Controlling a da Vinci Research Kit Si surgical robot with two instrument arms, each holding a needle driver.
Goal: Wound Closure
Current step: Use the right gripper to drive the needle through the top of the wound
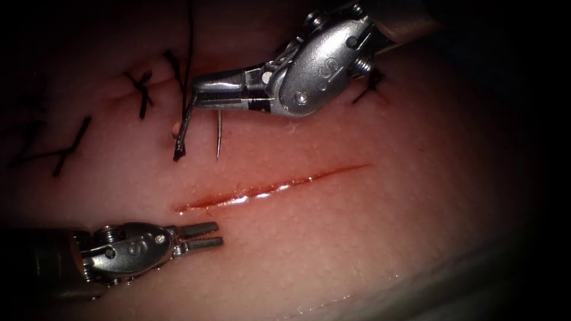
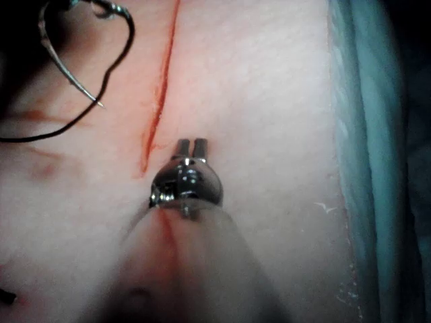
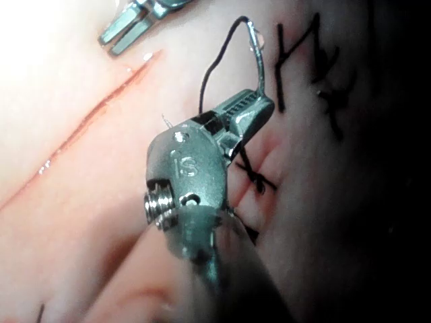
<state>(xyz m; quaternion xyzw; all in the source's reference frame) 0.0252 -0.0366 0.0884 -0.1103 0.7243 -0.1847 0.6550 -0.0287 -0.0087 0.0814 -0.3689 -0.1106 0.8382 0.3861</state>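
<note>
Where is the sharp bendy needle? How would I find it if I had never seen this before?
Find the long red cut across the tissue. Above it, the right tool grips the needle partway along its curve, clear of the tissue. It is thin, shiny and pointed with thread at its blunt end, unlike the dark stitches nearby.

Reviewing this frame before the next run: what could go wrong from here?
1. The right tool holds the needle mid-curve, off the tissue; its tip hangs just above the cut and might scratch the surface.
2. The thread runs past the fingers and might snag.
3. The left tool, open and empty, cannot steady anything.
</note>
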